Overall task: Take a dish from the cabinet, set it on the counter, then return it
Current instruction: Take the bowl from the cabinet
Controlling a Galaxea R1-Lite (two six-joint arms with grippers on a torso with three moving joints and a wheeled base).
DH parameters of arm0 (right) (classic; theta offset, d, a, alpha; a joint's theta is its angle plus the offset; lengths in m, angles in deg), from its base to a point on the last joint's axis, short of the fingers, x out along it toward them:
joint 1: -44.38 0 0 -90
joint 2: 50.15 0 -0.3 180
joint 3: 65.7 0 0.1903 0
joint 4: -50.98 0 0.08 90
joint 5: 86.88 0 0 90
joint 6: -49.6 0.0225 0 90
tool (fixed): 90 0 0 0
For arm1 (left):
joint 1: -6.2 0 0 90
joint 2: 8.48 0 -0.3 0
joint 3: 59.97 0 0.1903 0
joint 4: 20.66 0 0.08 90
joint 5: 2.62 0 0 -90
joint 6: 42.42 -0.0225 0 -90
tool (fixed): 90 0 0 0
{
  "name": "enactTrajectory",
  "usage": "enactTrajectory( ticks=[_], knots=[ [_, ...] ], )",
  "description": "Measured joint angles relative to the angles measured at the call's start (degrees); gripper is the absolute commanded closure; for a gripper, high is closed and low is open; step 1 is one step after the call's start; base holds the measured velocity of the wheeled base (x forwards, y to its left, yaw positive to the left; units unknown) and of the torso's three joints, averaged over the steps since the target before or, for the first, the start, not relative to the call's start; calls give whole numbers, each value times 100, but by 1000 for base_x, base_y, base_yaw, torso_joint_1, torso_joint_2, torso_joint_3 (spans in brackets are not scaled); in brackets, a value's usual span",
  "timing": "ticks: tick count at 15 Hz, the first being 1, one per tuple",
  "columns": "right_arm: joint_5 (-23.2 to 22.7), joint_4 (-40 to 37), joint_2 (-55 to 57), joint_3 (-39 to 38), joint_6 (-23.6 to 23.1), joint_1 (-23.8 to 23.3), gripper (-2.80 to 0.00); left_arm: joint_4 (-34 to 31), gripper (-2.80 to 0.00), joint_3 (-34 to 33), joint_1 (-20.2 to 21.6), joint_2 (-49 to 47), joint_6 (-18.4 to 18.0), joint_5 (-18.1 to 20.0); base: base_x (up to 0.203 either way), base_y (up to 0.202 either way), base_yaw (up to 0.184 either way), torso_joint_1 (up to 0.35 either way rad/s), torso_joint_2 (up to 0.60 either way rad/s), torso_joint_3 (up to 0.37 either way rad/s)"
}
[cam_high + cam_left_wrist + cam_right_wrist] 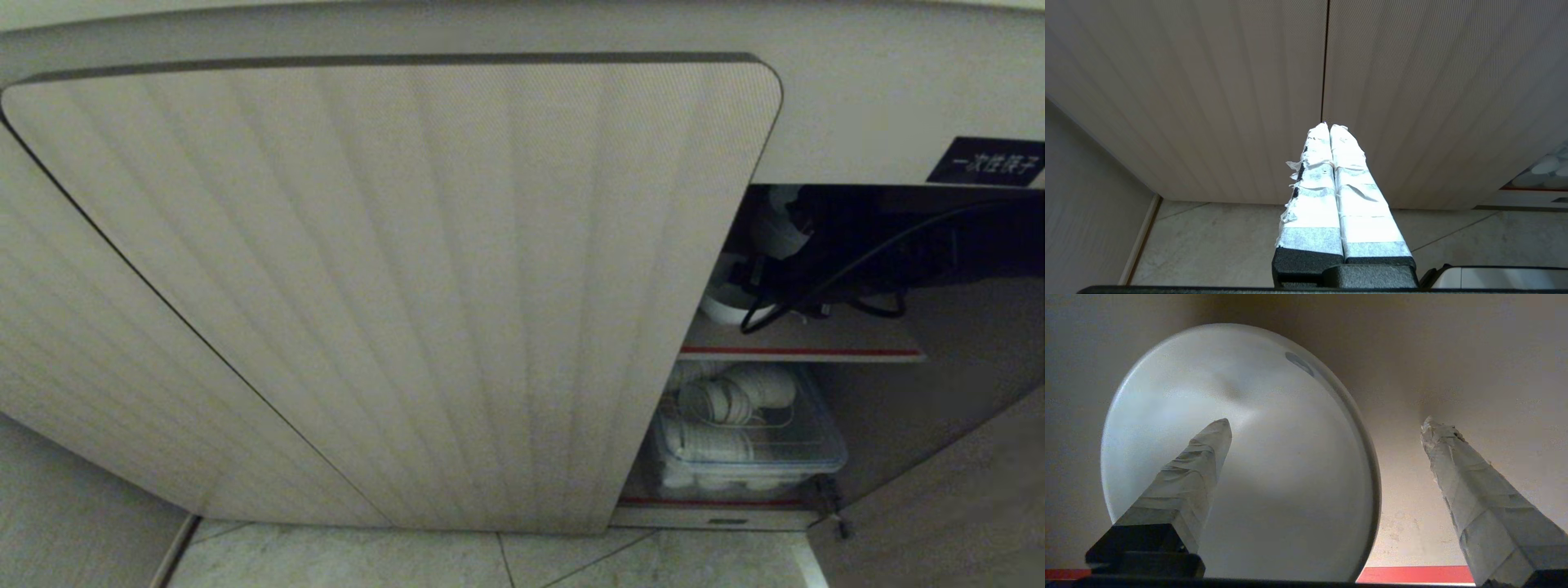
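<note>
A low beige cabinet point(392, 286) with vertically ribbed, round-cornered doors fills most of the scene. Its right side stands open, showing brown inner shelves with red front edges. A small black label point(985, 161) with white characters sits above the opening.

The robot's right arm reaches into the upper compartment, seen from the head view as a dark shape with a black cable point(816, 286) looping beneath it. The right gripper point(1327, 424) has its jaws spread wide. The dish point(1274, 457), a plain white round bowl, rests on the upper shelf point(816, 339). One taped finger point(1192, 473) hangs over the bowl's hollow; the other finger point(1474, 486) stands outside the rim, well clear of it, above bare shelf. The rim nearest that outer finger lies between the two jaws, and neither jaw appears to press on it. A small grey mark shows just inside the far rim.

On the lower shelf sits a clear plastic bin point(747, 445) holding stacked white dishes.

The left gripper point(1329, 126) hangs outside the cabinet, in front of the closed ribbed doors and above the tiled floor point(1216, 241). Its white-taped jaws are pressed together, holding nothing.
</note>
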Motion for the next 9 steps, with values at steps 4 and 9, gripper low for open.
enactTrajectory(
  ticks=[4,9],
  knots=[
    [-1,95,2,0,26,-5,-280,0,0,0,0,0,0,-1,0,0,0,0,0,0],
    [-2,113,5,-6,24,0,-280,0,0,0,0,0,0,-3,0,0,0,0,0,0]
  ],
)
